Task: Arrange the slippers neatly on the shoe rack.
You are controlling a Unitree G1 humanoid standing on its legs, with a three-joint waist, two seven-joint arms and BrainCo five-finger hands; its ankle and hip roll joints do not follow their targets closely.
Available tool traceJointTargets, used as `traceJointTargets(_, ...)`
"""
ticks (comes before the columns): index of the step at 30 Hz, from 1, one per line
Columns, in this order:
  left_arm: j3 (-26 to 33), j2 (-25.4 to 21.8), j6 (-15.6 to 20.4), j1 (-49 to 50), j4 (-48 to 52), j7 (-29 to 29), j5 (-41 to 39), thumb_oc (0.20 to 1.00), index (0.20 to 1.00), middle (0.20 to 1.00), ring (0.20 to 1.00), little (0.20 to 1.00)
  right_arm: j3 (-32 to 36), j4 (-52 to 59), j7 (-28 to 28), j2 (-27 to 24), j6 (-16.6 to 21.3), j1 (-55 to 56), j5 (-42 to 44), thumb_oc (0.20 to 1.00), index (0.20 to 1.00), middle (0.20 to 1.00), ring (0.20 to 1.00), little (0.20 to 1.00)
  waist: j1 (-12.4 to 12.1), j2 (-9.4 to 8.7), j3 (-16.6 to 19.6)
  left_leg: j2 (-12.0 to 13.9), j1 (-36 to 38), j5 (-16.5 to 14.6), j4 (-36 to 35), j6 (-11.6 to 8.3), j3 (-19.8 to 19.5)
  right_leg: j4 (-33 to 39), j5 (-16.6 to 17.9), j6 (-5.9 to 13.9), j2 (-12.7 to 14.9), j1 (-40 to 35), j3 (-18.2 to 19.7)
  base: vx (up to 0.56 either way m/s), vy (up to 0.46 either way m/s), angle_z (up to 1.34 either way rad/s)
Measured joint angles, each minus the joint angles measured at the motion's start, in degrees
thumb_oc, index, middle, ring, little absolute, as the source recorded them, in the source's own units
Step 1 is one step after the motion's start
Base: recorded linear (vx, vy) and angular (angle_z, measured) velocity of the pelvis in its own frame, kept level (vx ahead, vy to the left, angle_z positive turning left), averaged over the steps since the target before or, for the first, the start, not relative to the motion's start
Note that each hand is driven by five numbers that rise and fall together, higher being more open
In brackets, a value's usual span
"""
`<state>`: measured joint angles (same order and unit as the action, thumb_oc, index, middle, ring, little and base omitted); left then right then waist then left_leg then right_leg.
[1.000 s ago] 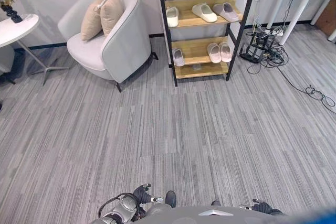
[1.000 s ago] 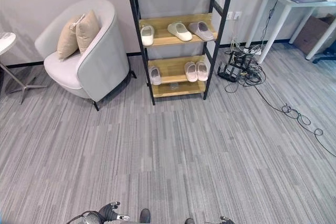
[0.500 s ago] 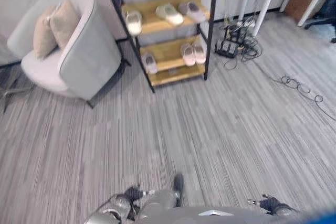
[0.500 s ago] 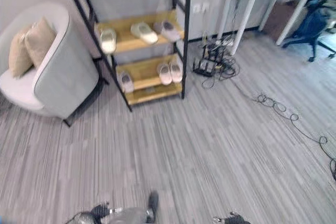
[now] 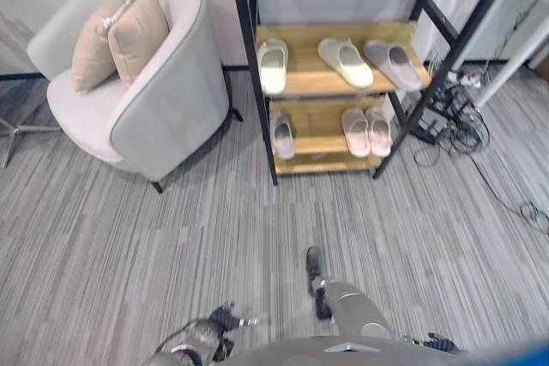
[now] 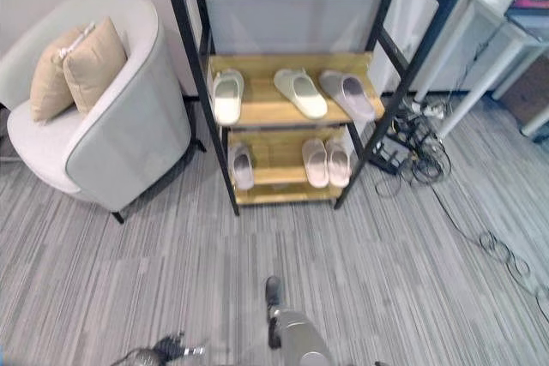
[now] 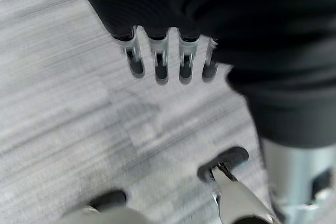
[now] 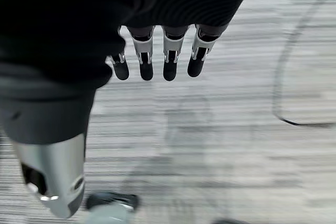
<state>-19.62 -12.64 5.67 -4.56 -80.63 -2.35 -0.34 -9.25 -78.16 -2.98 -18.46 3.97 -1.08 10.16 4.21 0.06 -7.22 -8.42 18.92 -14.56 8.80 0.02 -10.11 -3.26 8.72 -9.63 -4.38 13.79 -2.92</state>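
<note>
Six slippers sit on the shoe rack point(image 5: 262, 139), which stands in the upper middle of the head views against the wall. On its middle wooden shelf, a pale green slipper point(image 5: 273, 66) lies at the left end, toe toward the wall, a cream slipper point(image 5: 346, 61) lies slanted near the middle, and a mauve-grey slipper point(image 5: 393, 63) lies slanted at the right end. On the bottom shelf, a grey slipper point(image 5: 282, 135) lies alone on the left, while a pair of pink slippers point(image 5: 367, 131) lies side by side, touching, on the right. A further shelf above them shows its wooden board at the top of the right eye view.

The left hand point(image 7: 168, 59) hangs over grey striped carpet point(image 5: 129, 237) with its fingers straight and relaxed, grasping nothing. The right hand point(image 8: 157, 59) likewise hangs released over the carpet, fingers straight, empty.

Left of the rack stands a grey armchair point(image 5: 163, 105) holding two beige cushions point(image 5: 120, 27). To the right of the rack lies a tangle of cables point(image 5: 455, 122) beside a white table leg point(image 5: 510, 70).
</note>
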Motion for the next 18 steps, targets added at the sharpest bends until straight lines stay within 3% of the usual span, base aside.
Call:
traceJointTargets(1,0.01,-0.15,0.13,0.32,-0.09,-0.02,0.66,1.0,1.0,1.0,1.0,1.0,0.72,-0.36,-0.22,-0.82,-0.12,-1.55,-0.25,1.0,1.0,1.0,1.0,1.0,-1.35,-0.96,0.08,1.38,-1.66,-0.29,-0.2,-0.01,0.34,3.81,-0.35,-0.27,0.37,-5.18,0.61,0.22,-0.296,0.03)
traceJointTargets(3,-0.04,0.29,0.01,1.48,1.29,0.05,1.56,1.0,1.0,1.0,1.0,1.0,0.46,3.62,-0.8,-2.45,0.68,-1.67,-0.32,1.0,1.0,1.0,1.0,1.0,-2.01,-0.87,1.38,4.84,-9.05,1.17,1.9,-1.15,0.01,6.35,-1.69,0.55,0.06,-8.62,0.67,0.12,-0.364,-0.19)
traceJointTargets(4,0.51,0.95,-0.16,1.33,1.94,-0.15,1.37,1.0,1.0,1.0,1.0,1.0,0.4,5.32,-1.05,-2.96,0.77,-2.63,-0.36,1.0,1.0,1.0,1.0,1.0,-3.35,-0.14,1.63,5.13,-14.77,0.99,11.58,-2.19,0.61,3.79,-2.93,0.53,-1.14,-8.01,0.08,-0.05,-0.293,-0.38)
traceJointTargets(5,0.16,0.68,-0.24,0.73,2.78,-0.1,1.46,1.0,1.0,1.0,1.0,1.0,-0.61,5.26,-1.26,-2.45,0.84,-3.66,-0.37,1.0,1.0,1.0,1.0,1.0,-3.75,-0.5,1.63,4.58,-20.97,2.1,24.32,-4.04,3.59,1.48,-5.4,-0.4,-0.53,-7.67,-2.25,-0.07,-0.245,-0.23)
traceJointTargets(6,-0.3,0.5,-0.22,-1.51,3.12,-0.27,1.35,1.0,1.0,1.0,1.0,1.0,-1.73,4.3,-1.59,-2.29,0.72,-3.73,-0.37,1.0,1.0,1.0,1.0,1.0,-3.81,-1.08,0.79,4.49,-29.97,10.46,40.33,-8.01,6.11,1.83,-7.17,-0.27,0.23,-9.16,-3.39,0.11,-0.264,0.08)
traceJointTargets(7,-0.13,0.15,0.03,-3.02,5.9,-0.55,0.81,1.0,1.0,1.0,1.0,1.0,-4.3,2.86,-1.83,-1.49,0.52,-3.93,-0.4,1.0,1.0,1.0,1.0,1.0,-4.93,-1.74,0.0,5.93,-36.31,11.87,47.67,-4.32,8.31,1.52,-9.26,-1.58,0.31,-11.34,-3.06,0.2,-0.203,0.18)
traceJointTargets(8,-0.25,-0.47,0.04,-3.59,6.37,-0.62,-1.15,1.0,1.0,1.0,1.0,1.0,-5.55,2.92,-2.15,-0.12,0.16,-4.12,-0.42,1.0,1.0,1.0,1.0,1.0,-5.03,-3.35,-1.11,5.9,-35.2,8.24,32.01,-1.84,8.69,3.01,-9.89,-0.87,1.1,-14.11,-2.47,0.29,-0.113,0.0)
traceJointTargets(9,-0.35,-0.43,0.13,-4.02,6.93,-0.61,-1.41,1.0,1.0,1.0,1.0,1.0,-5.73,2.98,-2.3,0.28,0.19,-4.42,-0.49,1.0,1.0,1.0,1.0,1.0,-4.87,-3.14,-1.61,5.65,-34.72,8.28,18.68,-1.62,8.03,4.25,-9.93,0.3,1.04,-15.95,-2.45,0.22,-0.016,-0.13)
traceJointTargets(10,-0.32,-0.34,0.07,-4.09,6.49,-0.61,-1.41,1.0,1.0,1.0,1.0,1.0,-6.14,2.27,-2.35,1.02,0.21,-5.26,-1.61,1.0,1.0,1.0,1.0,1.0,-4.54,-2.65,-2.06,4.45,-31.88,11.25,0.05,-1.34,7.46,7.83,-10.11,3.19,0.84,-19.91,-1.94,0.25,0.028,-0.42)
traceJointTargets(11,-0.22,-0.16,-0.05,-2.88,5.99,-0.6,-1.4,1.0,1.0,1.0,1.0,1.0,-6.62,1.75,-2.38,1.36,0.19,-4.74,-2.59,1.0,1.0,1.0,1.0,1.0,-4.21,-2.4,-2.02,3.69,-28.67,15.18,-10.48,-1.89,6.38,8.64,-11.26,4.17,0.66,-22.37,-0.82,0.21,0.058,-0.59)
traceJointTargets(12,-0.15,-0.05,-0.09,-2.07,5.45,-0.63,-1.38,1.0,1.0,1.0,1.0,1.0,-6.85,2.13,-2.63,1.65,0.29,-3.77,-2.6,1.0,1.0,1.0,1.0,1.0,-3.68,-2.02,-1.35,3.21,-27.77,16.14,-8.67,-0.9,6.21,8.57,-12.16,3.65,0.75,-23.65,-0.02,0.23,0.114,-0.58)
traceJointTargets(13,-0.11,0.41,-0.2,-1.79,4.23,-0.64,-1.37,1.0,1.0,1.0,1.0,1.0,-7.02,2.43,-2.79,1.97,0.27,-3.04,-2.6,1.0,1.0,1.0,1.0,1.0,-3.11,-0.86,-0.17,3.55,-25.4,17.96,-5.84,0.88,5.45,8.36,-13.73,5.48,0.6,-25.36,0.62,0.24,0.154,-0.27)
traceJointTargets(14,-0.11,0.67,-0.29,-1.35,3.06,-0.65,-1.29,1.0,1.0,1.0,1.0,1.0,-6.95,1.93,-2.8,2.54,0.09,-2.31,-2.6,1.0,1.0,1.0,1.0,1.0,-2.1,-0.79,0.01,3.12,-21.65,20.22,-10.24,3.98,4.89,6.06,-15.1,7.73,1.09,-25.72,0.35,0.23,0.172,-0.14)
traceJointTargets(15,-0.07,0.63,-0.19,-0.79,2.49,-0.64,-1.19,1.0,1.0,1.0,1.0,1.0,-6.39,1.81,-2.81,3.16,-0.01,-1.52,-2.6,1.0,1.0,1.0,1.0,1.0,-1.79,-0.42,0.16,3.71,-17.69,20.75,-13.92,5.16,4.83,0.84,-16.71,10.27,1.08,-25.02,0.33,0.19,0.141,-0.06)
traceJointTargets(16,-0.04,0.61,-0.24,-0.55,1.83,-0.67,-1.16,1.0,1.0,1.0,1.0,1.0,-5.85,1.8,-2.85,3.76,0.01,-0.87,-2.62,1.0,1.0,1.0,1.0,1.0,-1.76,-0.15,0.43,4.05,-16.01,19.82,-14.19,6.5,4.6,-4.45,-20.13,11.51,1.32,-23.2,0.03,0.13,0.097,-0.12)
traceJointTargets(17,0.01,0.63,-0.26,0.0,0.97,-0.74,-1.06,1.0,1.0,1.0,1.0,1.0,-5.68,1.83,-2.84,4.14,0.04,0.35,-2.62,1.0,1.0,1.0,1.0,1.0,-1.77,0.06,2.28,3.67,-15.79,18.68,-14.17,6.65,4.83,-5.93,-21.17,11.26,3.06,-20.71,-0.58,0.1,0.124,0.08)
traceJointTargets(18,-0.03,0.36,-0.29,-0.82,0.52,-1.53,-1.03,1.0,1.0,1.0,1.0,1.0,-5.46,1.86,-2.84,4.35,0.03,0.06,-2.63,1.0,1.0,1.0,1.0,1.0,-2.18,-0.87,3.08,2.77,-15.6,17.96,-14.15,5.95,4.76,-6.6,-20.87,11.75,6.59,-16.34,-0.91,0.05,0.138,0.14)
